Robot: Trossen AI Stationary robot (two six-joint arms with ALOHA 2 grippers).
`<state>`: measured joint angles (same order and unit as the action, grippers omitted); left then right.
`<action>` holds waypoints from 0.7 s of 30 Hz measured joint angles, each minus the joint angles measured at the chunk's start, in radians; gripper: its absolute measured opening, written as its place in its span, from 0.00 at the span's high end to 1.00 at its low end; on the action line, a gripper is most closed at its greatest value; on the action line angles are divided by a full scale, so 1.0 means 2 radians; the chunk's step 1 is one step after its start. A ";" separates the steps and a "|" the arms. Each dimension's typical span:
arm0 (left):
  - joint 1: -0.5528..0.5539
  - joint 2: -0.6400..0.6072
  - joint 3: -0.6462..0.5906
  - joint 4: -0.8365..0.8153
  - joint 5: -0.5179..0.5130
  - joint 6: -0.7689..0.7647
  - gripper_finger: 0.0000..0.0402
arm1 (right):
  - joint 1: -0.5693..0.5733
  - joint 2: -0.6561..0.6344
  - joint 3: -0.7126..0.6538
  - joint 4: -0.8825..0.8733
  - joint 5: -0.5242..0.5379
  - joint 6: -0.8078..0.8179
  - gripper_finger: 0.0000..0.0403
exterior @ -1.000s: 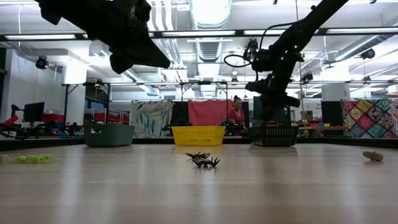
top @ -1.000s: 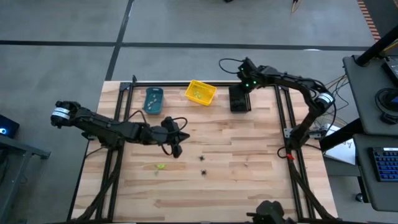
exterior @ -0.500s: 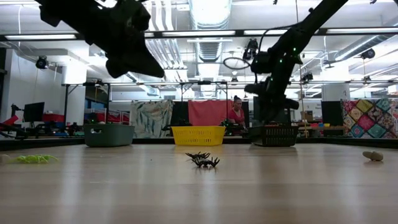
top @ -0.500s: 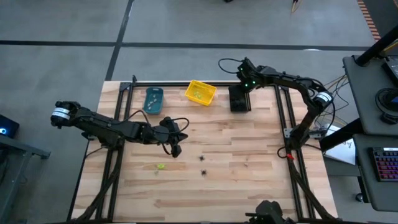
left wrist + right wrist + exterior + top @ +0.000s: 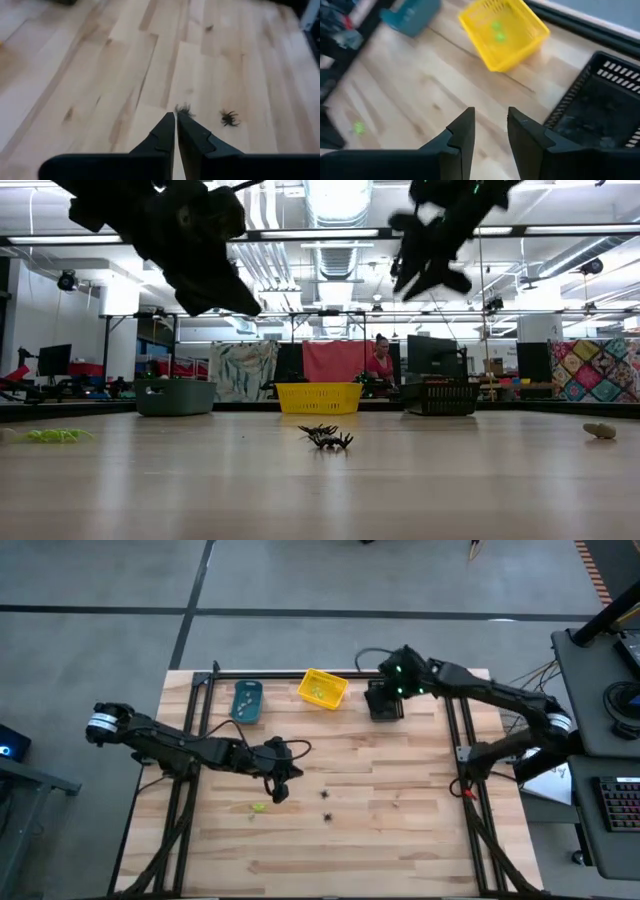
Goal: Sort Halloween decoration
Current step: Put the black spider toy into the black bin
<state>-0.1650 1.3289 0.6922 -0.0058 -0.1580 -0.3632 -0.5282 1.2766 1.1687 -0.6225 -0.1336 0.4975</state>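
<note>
Two black spider trinkets (image 5: 328, 806) lie on the wooden table near its middle, close together (image 5: 229, 118). A yellow-green trinket (image 5: 258, 807) lies to their left. My left gripper (image 5: 280, 788) hovers above the table between them, shut and empty, its tips (image 5: 175, 116) pointing down at a slant just short of the nearer spider (image 5: 184, 109). My right gripper (image 5: 491, 120) is open and empty, raised high (image 5: 425, 260) over the far side by the black bin (image 5: 383, 700).
Along the far edge stand a teal bin (image 5: 246, 702), a yellow bin (image 5: 502, 32) holding green trinkets, and the black bin (image 5: 600, 100). A small pale object (image 5: 600, 430) lies at the table's right. A person shows in the room behind.
My right gripper has risen well above the black bin. My left gripper has tipped its fingers further down toward the table, a little toward the near edge. The trinkets have stayed where they were.
</note>
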 joint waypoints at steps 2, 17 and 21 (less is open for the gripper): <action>-0.003 0.009 0.000 0.022 0.005 0.015 0.96 | 0.036 -0.026 0.000 0.000 0.039 0.023 0.75; -0.026 0.173 0.000 0.221 0.007 0.075 0.66 | 0.267 -0.081 -0.004 -0.071 0.211 0.186 0.75; -0.028 0.216 0.000 0.253 0.006 0.067 0.65 | 0.309 -0.080 -0.016 -0.074 0.239 0.227 0.75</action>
<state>-0.2218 1.7606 0.6918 0.5004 -0.1452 -0.2299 0.0891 1.1156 1.1363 -0.7708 0.3449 0.9514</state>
